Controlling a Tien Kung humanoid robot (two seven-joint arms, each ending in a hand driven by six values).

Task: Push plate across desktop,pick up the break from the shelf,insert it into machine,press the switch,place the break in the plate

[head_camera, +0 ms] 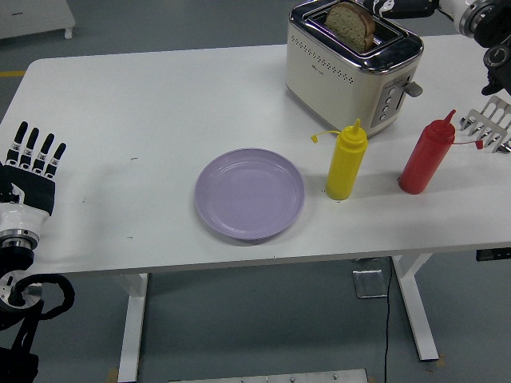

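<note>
A slice of brown bread (350, 24) stands upright in a slot of the cream and chrome toaster (343, 76) at the back of the table. The toaster's lever (412, 88) sticks out on its right end. My right hand (397, 9) reaches in at the top edge, fingers stretched out leftward just right of the bread, holding nothing. An empty lilac plate (250, 194) lies near the front middle. My left hand (33, 155) rests at the left edge, fingers straight.
A yellow squeeze bottle (346, 163) and a red one (425, 158) stand in front of the toaster. A metal toast rack (491, 125) sits at the right edge. The white table (144, 104) has bare room on its left half.
</note>
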